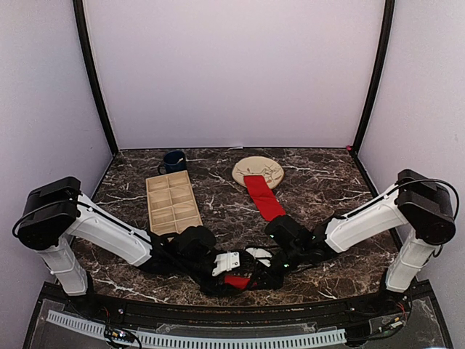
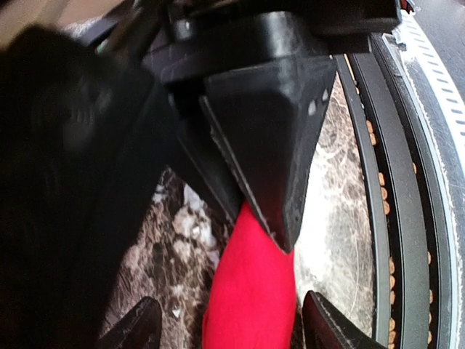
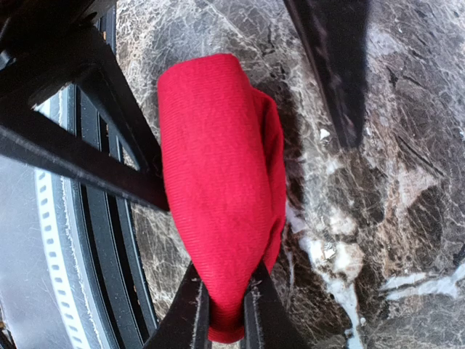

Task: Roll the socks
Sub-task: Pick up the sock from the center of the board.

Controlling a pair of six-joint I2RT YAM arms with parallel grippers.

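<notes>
One red sock [image 1: 264,198] lies flat on the marble, its far end on the beige plate [image 1: 270,168]. The other red sock [image 3: 218,182] is bunched into a thick fold near the table's front edge, between both arms. My right gripper [image 3: 225,282] is shut on the lower end of this fold, the cloth pinched between its fingers. My left gripper [image 2: 231,302] is open and straddles the same sock [image 2: 251,291]. Its left fingertip stands well clear of the cloth and its right one is close beside it. The right gripper's black finger [image 2: 269,145] points down onto the sock.
A wooden compartment tray [image 1: 173,203] lies at the left and a dark blue mug [image 1: 174,161] stands behind it. A black rail with a white slotted strip [image 1: 218,339] runs along the front edge, right beside the held sock. Purple walls enclose the table.
</notes>
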